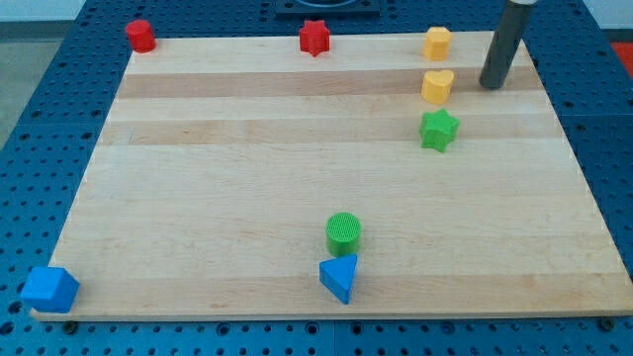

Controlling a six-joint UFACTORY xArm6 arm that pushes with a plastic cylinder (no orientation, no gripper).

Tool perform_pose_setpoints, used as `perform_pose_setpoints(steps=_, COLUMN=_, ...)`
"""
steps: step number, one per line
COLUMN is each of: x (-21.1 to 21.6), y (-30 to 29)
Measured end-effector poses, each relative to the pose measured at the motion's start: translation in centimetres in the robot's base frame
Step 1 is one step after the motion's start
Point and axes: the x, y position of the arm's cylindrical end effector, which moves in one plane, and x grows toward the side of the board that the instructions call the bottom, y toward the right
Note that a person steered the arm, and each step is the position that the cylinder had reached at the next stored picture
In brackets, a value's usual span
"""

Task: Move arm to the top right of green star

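The green star (439,130) lies on the wooden board (247,178) toward the view's right, upper half. My tip (492,85) is the lower end of a dark rod coming down from the view's top right. It rests on the board above and to the right of the green star, apart from it. A yellow heart (437,86) sits just above the star, to the left of my tip.
A yellow hexagonal block (437,43) is near the top edge above the heart. A red star (314,38) and a red cylinder (140,35) sit along the top edge. A green cylinder (343,232), a blue triangle (339,277) and a blue block (49,289) lie near the bottom.
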Motion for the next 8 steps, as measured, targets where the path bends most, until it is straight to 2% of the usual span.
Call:
perform_pose_setpoints(steps=2, x=4.5, y=0.1)
perform_pose_setpoints(steps=3, x=5.4, y=0.1)
perform_pose_setpoints(steps=8, x=5.4, y=-4.0)
